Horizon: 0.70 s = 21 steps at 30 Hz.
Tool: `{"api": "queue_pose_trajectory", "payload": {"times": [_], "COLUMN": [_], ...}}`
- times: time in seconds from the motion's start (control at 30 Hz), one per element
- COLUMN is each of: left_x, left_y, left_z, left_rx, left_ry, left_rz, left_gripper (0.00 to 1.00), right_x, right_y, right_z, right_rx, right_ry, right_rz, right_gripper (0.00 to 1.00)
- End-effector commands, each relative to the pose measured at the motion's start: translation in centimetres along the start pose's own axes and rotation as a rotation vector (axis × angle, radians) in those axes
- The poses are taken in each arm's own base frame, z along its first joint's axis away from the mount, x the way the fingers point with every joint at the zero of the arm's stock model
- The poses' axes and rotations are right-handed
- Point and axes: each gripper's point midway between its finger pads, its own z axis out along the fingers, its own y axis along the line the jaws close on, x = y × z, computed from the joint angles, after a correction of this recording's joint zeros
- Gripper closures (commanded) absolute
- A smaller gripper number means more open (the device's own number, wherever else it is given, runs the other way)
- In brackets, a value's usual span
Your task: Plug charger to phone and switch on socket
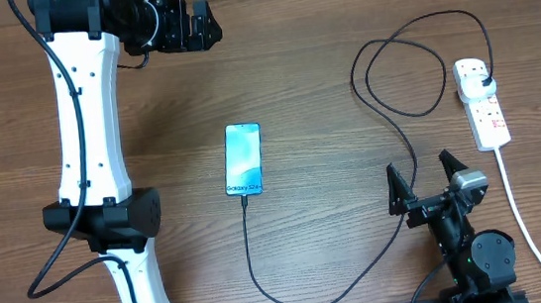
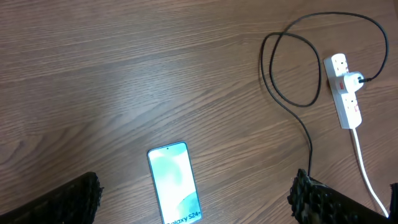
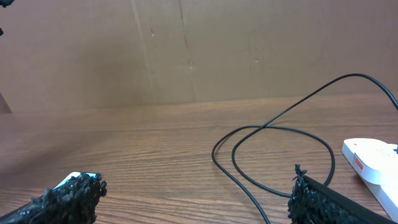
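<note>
The phone (image 1: 243, 159) lies mid-table with its light-blue screen lit, "Galaxy S24+" at its near end; it also shows in the left wrist view (image 2: 174, 182). The black charger cable (image 1: 397, 224) runs from the phone's near end, loops across the table and ends in a plug (image 1: 482, 82) seated in the white socket strip (image 1: 482, 103). My left gripper (image 1: 189, 25) is open and empty, high at the back, far from the phone. My right gripper (image 1: 420, 175) is open and empty at the front right, with the cable passing beside its left finger.
The strip's thick white cord (image 1: 521, 217) runs toward the front right edge, past my right arm. The cable loop (image 3: 273, 152) lies ahead of the right gripper. A brown board wall (image 3: 186, 50) stands behind the table.
</note>
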Motion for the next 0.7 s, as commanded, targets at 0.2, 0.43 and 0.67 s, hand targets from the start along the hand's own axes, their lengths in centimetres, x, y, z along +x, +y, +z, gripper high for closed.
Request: {"api": "queue_pose_trajectory", "payload": {"times": [0.2,0.43,0.67], "left_x": [-0.4,-0.4,-0.2], "left_y": [-0.4,-0.4,-1.3], "left_z": [-1.4,-1.4,-3.2], "left_rx": [-0.003,-0.003,-0.002], "left_ry": [-0.037,-0.036,-0.066], "left_rz": [0.015,0.015,0.029], "left_gripper": [0.00,0.00,0.00], "right_x": [0.2,0.2,0.2], "right_y": [0.1,0.1,0.1], "right_z": [0.0,0.0,0.0], "right_rx": [-0.006,-0.006,-0.006], "right_ry": [-0.005,-0.005,-0.005], "right_rz": [-0.001,-0.001,-0.001], "right_gripper": [0.00,0.00,0.00]}}
